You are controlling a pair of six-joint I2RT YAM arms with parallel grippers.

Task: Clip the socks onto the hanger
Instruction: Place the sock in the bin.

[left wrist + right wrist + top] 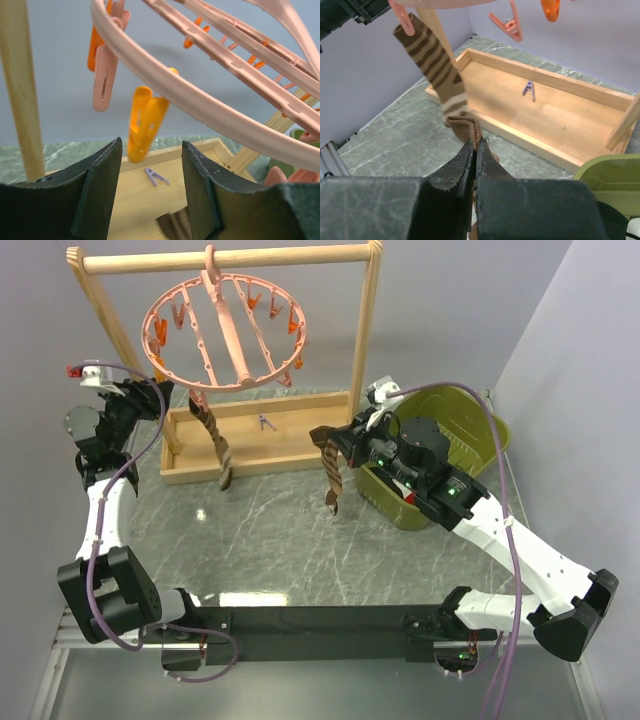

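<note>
One striped sock [212, 435] hung clipped at the hanger's [232, 335] seven o'clock rim in the top view; the second sock [330, 470] dangled from the right claw. Left wrist view: the left claw [151, 150] stood apart, empty, beneath an orange clip [142, 122]. Right wrist view: the right claw [472, 147] was clamped on the second sock, not yet clipped.

1. My top view looks down from high behind both arm bases, far enough to hold the whole table [290, 540] and hanger [232, 335].
2. My left wrist view sits close under the hanger's rim, facing across the tray [137, 207] past the left gripper [151, 147].
3. My right wrist view looks down past the right gripper [475, 145] at that tray.
4. All three share the tray's purple clip [263, 422].
</note>
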